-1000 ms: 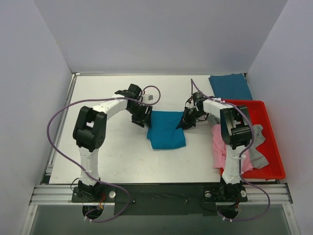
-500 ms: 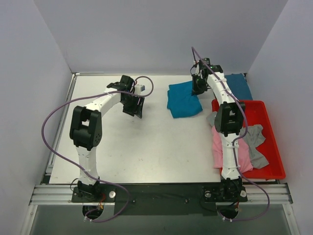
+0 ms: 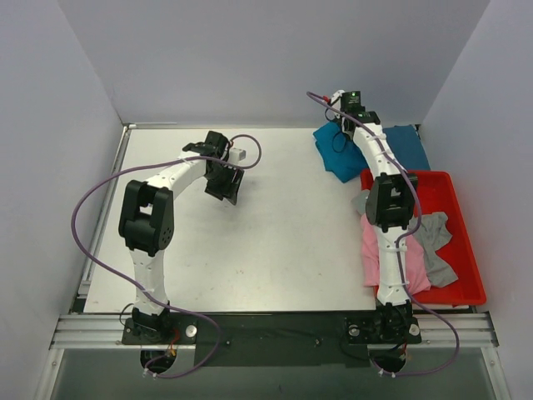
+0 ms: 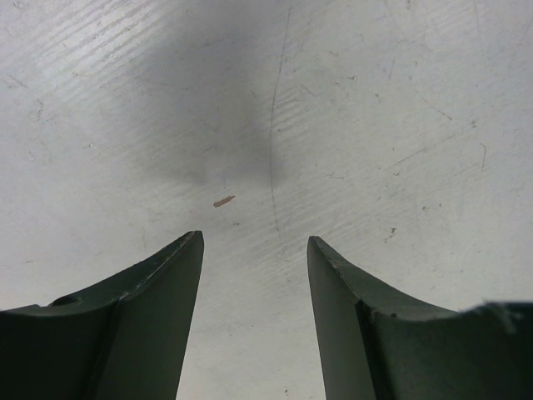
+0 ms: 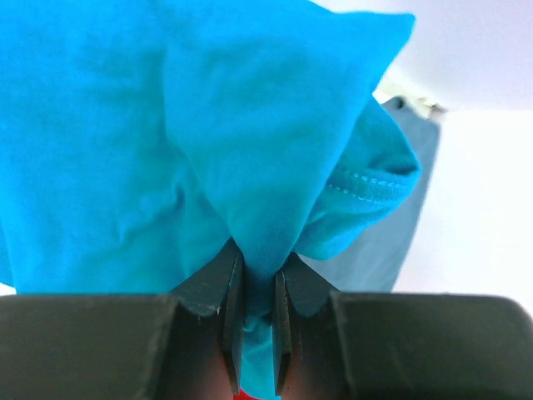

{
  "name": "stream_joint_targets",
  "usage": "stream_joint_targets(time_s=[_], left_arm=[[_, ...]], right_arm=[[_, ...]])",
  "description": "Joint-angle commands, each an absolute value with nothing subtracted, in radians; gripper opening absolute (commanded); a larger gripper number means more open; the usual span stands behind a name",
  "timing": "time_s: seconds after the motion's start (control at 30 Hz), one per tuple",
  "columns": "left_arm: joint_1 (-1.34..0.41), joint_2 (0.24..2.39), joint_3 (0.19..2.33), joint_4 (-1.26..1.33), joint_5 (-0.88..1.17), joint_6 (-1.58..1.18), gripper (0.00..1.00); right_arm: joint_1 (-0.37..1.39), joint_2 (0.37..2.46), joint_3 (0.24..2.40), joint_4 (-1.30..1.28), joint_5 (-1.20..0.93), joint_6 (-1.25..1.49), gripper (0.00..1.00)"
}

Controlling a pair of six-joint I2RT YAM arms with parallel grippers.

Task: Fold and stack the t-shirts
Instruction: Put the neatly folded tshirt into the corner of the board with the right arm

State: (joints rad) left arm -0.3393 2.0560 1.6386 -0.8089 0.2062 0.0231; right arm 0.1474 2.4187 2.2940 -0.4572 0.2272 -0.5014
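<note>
Where right end effector (image 5: 258,257) grips, teal t-shirt (image 5: 166,142) half-hides darker t-shirt (image 5: 408,208).

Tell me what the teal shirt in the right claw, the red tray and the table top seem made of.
Teal shirt: soft matte knit cloth; it creases and shows a stitched hem. Red tray: probably moulded plastic, smooth, uniform colour. Table top: hard pale sheet, perhaps painted metal or laminate; fine scratches show.

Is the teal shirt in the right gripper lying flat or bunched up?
Bunched up: the teal shirt crumples in folds, pinched by the shut right gripper.
</note>
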Motion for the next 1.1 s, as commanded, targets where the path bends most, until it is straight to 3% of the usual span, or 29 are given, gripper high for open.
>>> stream_joint_targets(time_s=[0.0,0.3,0.83,1.07], left_arm=[[-0.341,2.023,1.635,-0.808,0.164,0.054,0.63],[-0.339,2.042,1.64,-0.81,0.153,0.061,0.63],[-0.339,2.052,1.663,-0.847,0.138,0.098,0.63],[-0.339,2.075,1.686,-0.861,0.107,0.118,0.63]], right_arm=[[0.121,2.393,2.321,-0.324,0.301,-0.646,0.0],[0.058,2.353,2.347,-0.273,0.324,-0.776,0.0],[-0.074,2.352,2.341,-0.278,0.222,-0.778,0.0],[-0.052,2.287,2.35,-0.334,0.088,-0.795,0.0]])
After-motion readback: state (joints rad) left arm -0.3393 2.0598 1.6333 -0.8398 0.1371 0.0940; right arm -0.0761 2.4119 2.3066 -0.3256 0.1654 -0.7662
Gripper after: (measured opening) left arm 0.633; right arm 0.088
